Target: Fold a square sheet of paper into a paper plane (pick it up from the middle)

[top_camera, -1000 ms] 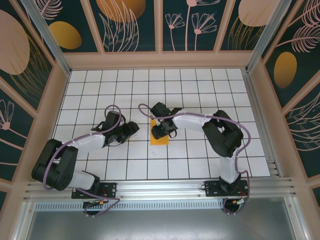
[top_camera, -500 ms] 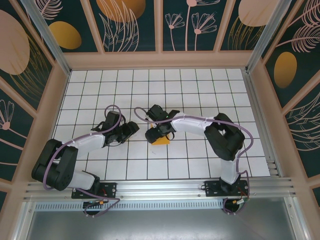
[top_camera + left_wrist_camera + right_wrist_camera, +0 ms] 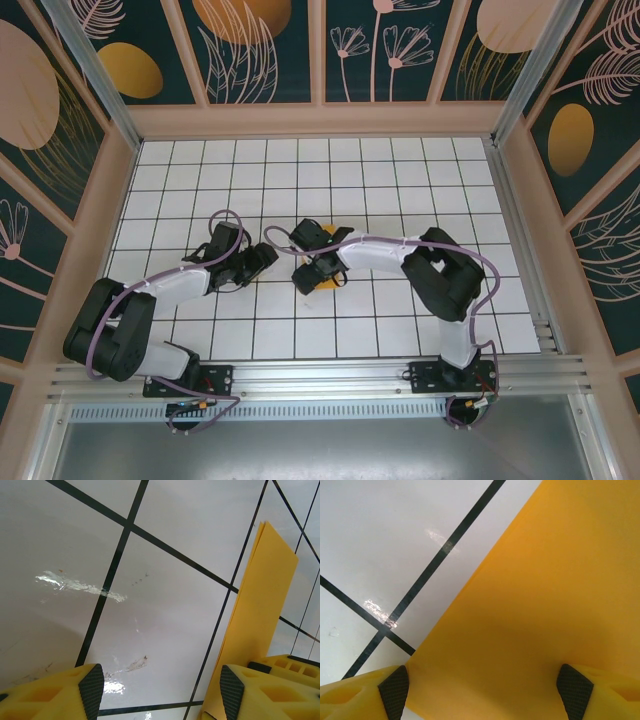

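Now the right hand (image 3: 485, 685) hovers spread wide over the folded paper (image 3: 545, 580), perhaps touching it; the left hand (image 3: 162, 690), also spread, sits just beside its edge above the bench (image 3: 75, 540).

From the right wrist, the sheet of paper (image 3: 545, 595) looks plain matt orange-yellow, smooth, no sheen at all. Over at nine o'clock the table (image 3: 365, 540) is glossy white with black grid lines, light glaring off faint smears. The right gripper (image 3: 485, 687) shows yellow moulded plastic, and its pads (image 3: 394, 684) look dark, finely textured, rubbery. Over to the left wrist: the table is just as glossy, scuffed and streaked, and the paper's layered edges look thin and crisp at two o'clock. The left gripper (image 3: 157, 690) is the same yellow plastic. From the top, the right arm (image 3: 375, 250) wears a smooth white cover, and the rail (image 3: 320, 378) at six o'clock is bare silvery metal.
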Robot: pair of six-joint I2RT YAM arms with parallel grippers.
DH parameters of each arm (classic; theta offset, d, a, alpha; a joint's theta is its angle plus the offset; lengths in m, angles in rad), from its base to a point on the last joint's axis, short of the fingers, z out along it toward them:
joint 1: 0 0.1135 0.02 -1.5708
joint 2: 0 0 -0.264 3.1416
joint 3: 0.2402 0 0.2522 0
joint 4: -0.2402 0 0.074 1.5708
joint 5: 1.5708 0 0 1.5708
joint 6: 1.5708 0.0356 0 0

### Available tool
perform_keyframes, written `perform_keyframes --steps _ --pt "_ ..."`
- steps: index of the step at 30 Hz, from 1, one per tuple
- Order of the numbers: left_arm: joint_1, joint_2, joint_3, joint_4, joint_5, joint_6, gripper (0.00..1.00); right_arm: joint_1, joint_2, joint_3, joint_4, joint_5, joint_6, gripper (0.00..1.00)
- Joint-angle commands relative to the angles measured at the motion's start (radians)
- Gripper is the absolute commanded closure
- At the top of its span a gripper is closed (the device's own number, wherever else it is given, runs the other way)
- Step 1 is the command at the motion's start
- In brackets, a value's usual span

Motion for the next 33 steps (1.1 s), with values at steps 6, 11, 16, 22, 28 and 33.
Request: perform_keyframes --steps 6,11,16,22,28,33 --pt "0.008 -0.009 -0.008 0.014 -0.013 0.006 0.34 -0.005 0.073 -0.022 -0.044 0.009 -0.006 0.26" --pt "0.008 -0.008 -0.008 0.016 -0.005 0.008 0.34 -0.039 0.066 -0.047 -0.01 -0.073 0.008 0.37" --pt "0.008 -0.01 -0.009 0.033 0.02 0.013 0.34 -0.09 0.033 -0.096 0.05 -0.216 0.011 0.37" --pt "0.008 -0.005 -0.011 0.081 0.084 0.016 0.35 -0.164 -0.001 -0.152 0.12 -0.384 0.023 0.35" --pt "0.008 -0.001 -0.012 0.11 0.119 0.015 0.35 -0.193 0.002 -0.168 0.127 -0.419 0.02 0.33" --pt "0.006 0.003 -0.013 0.121 0.133 0.016 0.35 -0.206 0.005 -0.176 0.129 -0.438 0.021 0.3"
